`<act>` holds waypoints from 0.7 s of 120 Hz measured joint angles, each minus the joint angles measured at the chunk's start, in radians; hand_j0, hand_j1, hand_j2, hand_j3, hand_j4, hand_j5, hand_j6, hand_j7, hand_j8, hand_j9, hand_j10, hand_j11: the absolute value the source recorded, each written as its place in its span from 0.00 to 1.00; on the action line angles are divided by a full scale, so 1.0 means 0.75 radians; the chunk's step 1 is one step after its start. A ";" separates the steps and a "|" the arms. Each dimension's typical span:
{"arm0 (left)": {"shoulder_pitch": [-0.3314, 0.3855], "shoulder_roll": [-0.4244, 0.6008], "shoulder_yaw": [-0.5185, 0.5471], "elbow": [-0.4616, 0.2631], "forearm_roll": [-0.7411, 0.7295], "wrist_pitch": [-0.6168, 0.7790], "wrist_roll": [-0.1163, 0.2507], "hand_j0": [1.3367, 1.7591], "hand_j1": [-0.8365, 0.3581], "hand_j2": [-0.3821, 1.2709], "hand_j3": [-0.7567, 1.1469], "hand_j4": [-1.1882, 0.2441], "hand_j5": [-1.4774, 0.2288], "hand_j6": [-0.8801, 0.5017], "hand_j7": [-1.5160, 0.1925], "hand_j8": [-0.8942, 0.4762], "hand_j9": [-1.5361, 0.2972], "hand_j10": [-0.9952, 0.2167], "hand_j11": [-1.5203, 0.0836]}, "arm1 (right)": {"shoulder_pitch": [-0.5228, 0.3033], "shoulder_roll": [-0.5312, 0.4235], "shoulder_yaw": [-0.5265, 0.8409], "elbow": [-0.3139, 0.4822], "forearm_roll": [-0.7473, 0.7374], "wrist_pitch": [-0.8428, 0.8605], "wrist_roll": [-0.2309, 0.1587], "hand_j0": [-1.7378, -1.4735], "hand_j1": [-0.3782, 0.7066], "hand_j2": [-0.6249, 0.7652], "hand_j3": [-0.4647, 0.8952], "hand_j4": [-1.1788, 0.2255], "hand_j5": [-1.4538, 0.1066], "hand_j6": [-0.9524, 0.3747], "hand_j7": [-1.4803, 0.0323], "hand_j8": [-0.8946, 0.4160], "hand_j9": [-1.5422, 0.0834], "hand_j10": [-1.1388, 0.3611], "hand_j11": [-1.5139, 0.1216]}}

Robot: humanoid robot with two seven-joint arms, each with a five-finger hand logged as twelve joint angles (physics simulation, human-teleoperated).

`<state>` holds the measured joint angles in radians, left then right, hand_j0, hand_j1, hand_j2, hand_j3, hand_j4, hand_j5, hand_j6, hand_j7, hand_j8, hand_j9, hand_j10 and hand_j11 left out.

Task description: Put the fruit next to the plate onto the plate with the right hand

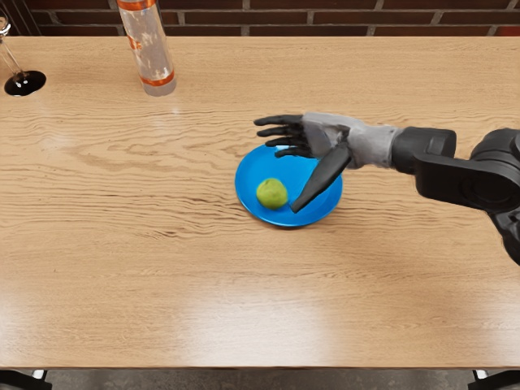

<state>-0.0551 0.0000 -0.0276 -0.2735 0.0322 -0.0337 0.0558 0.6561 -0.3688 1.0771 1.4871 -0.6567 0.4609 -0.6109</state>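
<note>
**Wooden tabletop (162, 268), fruit (272, 193) on plate (252, 175)**

Green fruit lies on the blue plate, toward its 8 o'clock side. Right hand (313, 142) hovers over the 1 o'clock rim, fingers (276, 122) spread, holding nothing. Bottle (150, 49) stands at 11 o'clock.

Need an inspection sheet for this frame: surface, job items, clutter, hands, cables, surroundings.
Surface: wooden table, light grain, some glare patches.
Job's things: green fruit lies on the blue plate, left of the plate's centre.
Clutter: clear bottle with orange bands near the far edge; wine glass at the far left corner, mostly cropped.
Hands: right hand open, fingers spread, over the plate's far side, holding nothing and not touching the fruit; left hand not in view.
Cables: nothing seen.
Surroundings: brick wall behind the table.
</note>
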 joint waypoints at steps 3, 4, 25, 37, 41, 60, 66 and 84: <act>0.001 0.000 0.000 0.000 0.000 0.000 0.000 0.76 0.99 0.23 0.40 0.83 0.87 0.64 0.89 0.65 0.84 0.82 0.95 | -0.034 -0.003 0.039 -0.001 0.073 0.043 0.000 0.30 0.12 0.47 0.34 0.77 0.85 0.65 0.90 0.62 0.87 0.70 0.85; 0.001 0.000 0.000 0.000 0.000 0.000 0.000 0.76 0.99 0.23 0.40 0.83 0.87 0.64 0.89 0.65 0.84 0.82 0.95 | -0.046 -0.004 0.051 -0.002 0.096 0.055 0.000 0.30 0.12 0.47 0.34 0.77 0.85 0.65 0.90 0.63 0.87 0.70 0.85; 0.002 0.000 0.000 0.000 0.000 0.000 0.001 0.76 0.99 0.23 0.40 0.83 0.87 0.64 0.89 0.65 0.84 0.82 0.95 | -0.235 -0.072 0.183 -0.054 0.441 0.173 0.000 0.30 0.08 0.46 0.34 0.80 0.89 0.68 0.93 0.65 0.91 0.73 0.88; 0.000 0.000 0.000 -0.001 0.000 0.000 0.000 0.76 0.99 0.23 0.40 0.83 0.87 0.64 0.89 0.65 0.84 0.82 0.95 | -0.374 -0.142 0.317 -0.073 0.616 0.190 0.000 0.30 0.07 0.45 0.34 0.81 0.90 0.69 0.94 0.66 0.92 0.73 0.89; 0.001 0.000 0.000 -0.001 -0.001 0.000 0.000 0.76 0.99 0.23 0.40 0.83 0.87 0.64 0.89 0.65 0.84 0.82 0.95 | -0.419 -0.156 0.369 -0.078 0.647 0.192 0.000 0.30 0.07 0.45 0.34 0.81 0.90 0.69 0.95 0.66 0.92 0.73 0.90; 0.003 0.000 -0.001 0.000 -0.002 0.000 0.000 0.76 0.99 0.23 0.40 0.83 0.87 0.64 0.89 0.65 0.84 0.82 0.95 | -0.578 -0.187 0.582 -0.088 0.714 0.198 0.000 0.30 0.06 0.45 0.34 0.82 0.91 0.70 0.95 0.66 0.93 0.74 0.90; 0.002 0.000 -0.001 0.000 -0.002 0.000 0.001 0.76 0.99 0.23 0.40 0.83 0.87 0.64 0.89 0.65 0.84 0.82 0.95 | -0.612 -0.197 0.629 -0.092 0.721 0.199 0.000 0.30 0.06 0.45 0.34 0.82 0.91 0.70 0.95 0.66 0.93 0.74 0.90; 0.000 0.000 -0.002 0.000 -0.002 0.000 0.001 0.76 0.99 0.23 0.40 0.83 0.87 0.64 0.89 0.65 0.84 0.82 0.95 | -0.655 -0.210 0.687 -0.098 0.729 0.200 0.000 0.30 0.05 0.45 0.34 0.82 0.91 0.70 0.96 0.66 0.93 0.74 0.91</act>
<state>-0.0552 0.0000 -0.0292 -0.2733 0.0308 -0.0337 0.0562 0.1648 -0.5263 1.5926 1.4133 -0.1096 0.6107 -0.6109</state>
